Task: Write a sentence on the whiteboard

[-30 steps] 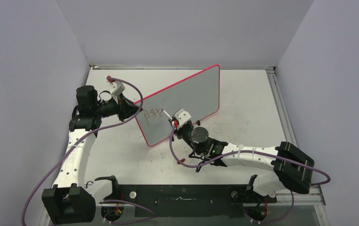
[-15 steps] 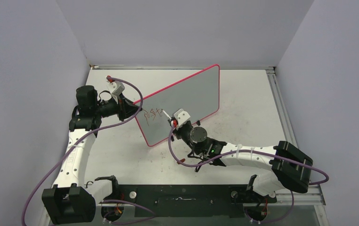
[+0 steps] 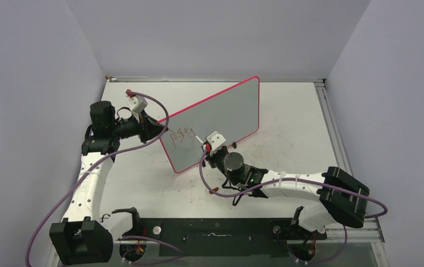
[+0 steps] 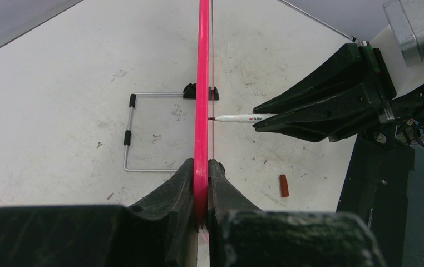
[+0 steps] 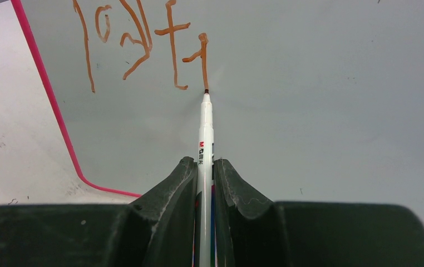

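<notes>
tabletop (image 3: 299, 128): whiteboard (image 3: 221, 119) on edge, long axis diagonal; left pincer (image 4: 201, 169) clamps it, right pincer (image 5: 204, 167) pinches marker (image 5: 205, 128).

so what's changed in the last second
The right gripper, shut on the marker, shifted slightly down in the top view, and the sentence gained a little more stroke at its right end. The left gripper stays clamped on the whiteboard edge; the whiteboard has not moved.
</notes>
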Controlling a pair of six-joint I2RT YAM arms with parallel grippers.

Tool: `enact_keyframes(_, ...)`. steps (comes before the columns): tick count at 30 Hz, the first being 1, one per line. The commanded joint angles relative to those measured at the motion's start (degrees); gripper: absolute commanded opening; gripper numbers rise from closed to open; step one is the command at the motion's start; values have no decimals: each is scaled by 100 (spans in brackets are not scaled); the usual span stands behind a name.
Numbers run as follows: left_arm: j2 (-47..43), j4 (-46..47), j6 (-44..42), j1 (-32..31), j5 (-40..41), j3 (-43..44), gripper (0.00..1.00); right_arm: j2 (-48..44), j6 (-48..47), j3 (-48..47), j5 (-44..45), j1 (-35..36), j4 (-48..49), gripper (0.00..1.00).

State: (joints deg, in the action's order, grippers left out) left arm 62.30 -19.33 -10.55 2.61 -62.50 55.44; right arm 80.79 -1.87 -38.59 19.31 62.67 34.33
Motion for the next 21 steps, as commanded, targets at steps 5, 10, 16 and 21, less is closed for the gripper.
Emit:
enact_keyframes(5, 35, -305, -255, -19, 10, 89, 0, 31, 60, -137, 220, -25, 177, 5)
enact_keyframes(10, 23, -311, -255, -24, 18, 90, 0, -7, -143, -367, 215, -60, 252, 5)
enact_keyframes(16, 27, -308, -260, -24, 19, 81, 0, 8, -267, -527, 215, -94, 354, 5)
enact_keyframes(21, 23, -325, -263, -24, 19, 81, 0, 24, -315, -600, 231, -103, 390, 5)
